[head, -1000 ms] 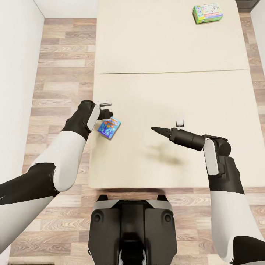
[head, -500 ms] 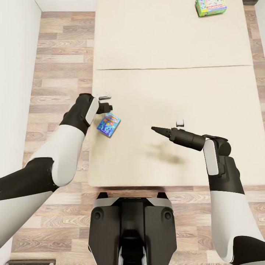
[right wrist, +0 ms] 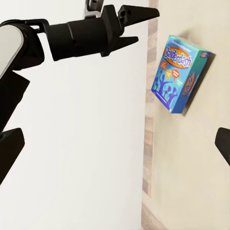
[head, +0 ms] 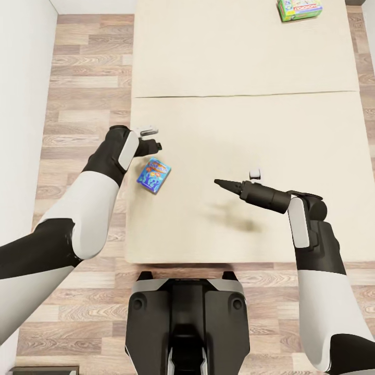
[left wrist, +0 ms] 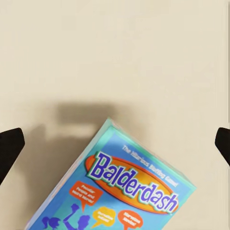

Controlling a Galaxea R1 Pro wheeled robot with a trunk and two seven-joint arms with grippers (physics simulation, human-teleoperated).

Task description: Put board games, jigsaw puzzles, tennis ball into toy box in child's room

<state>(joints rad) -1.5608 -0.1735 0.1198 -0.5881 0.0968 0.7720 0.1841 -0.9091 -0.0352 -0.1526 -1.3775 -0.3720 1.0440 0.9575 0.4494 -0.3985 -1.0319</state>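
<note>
The mostly blue board game (head: 153, 176), lettered Balderdash, lies on the beige bed (head: 260, 130) near its left edge. My left gripper (head: 156, 145) hovers just beyond the box, open and holding nothing. In the left wrist view its dark fingertips (left wrist: 9, 148) stand wide apart, with the box (left wrist: 122, 191) below and between them. My right gripper (head: 219, 183) hangs over the middle of the mattress, open and empty. The right wrist view shows the box (right wrist: 181, 79) and the left gripper (right wrist: 132, 26). A green-edged board game (head: 298, 9) lies at the bed's far right corner.
Wood plank floor (head: 83, 78) runs along the left side of the bed, bounded by a white wall (head: 21, 78). A seam (head: 245, 95) crosses the mattress. My dark base (head: 187, 323) stands against the bed's near edge.
My left gripper has drawn back from the blue board game, which stays on the mattress. The camera shifted slightly. The right arm has not moved.
</note>
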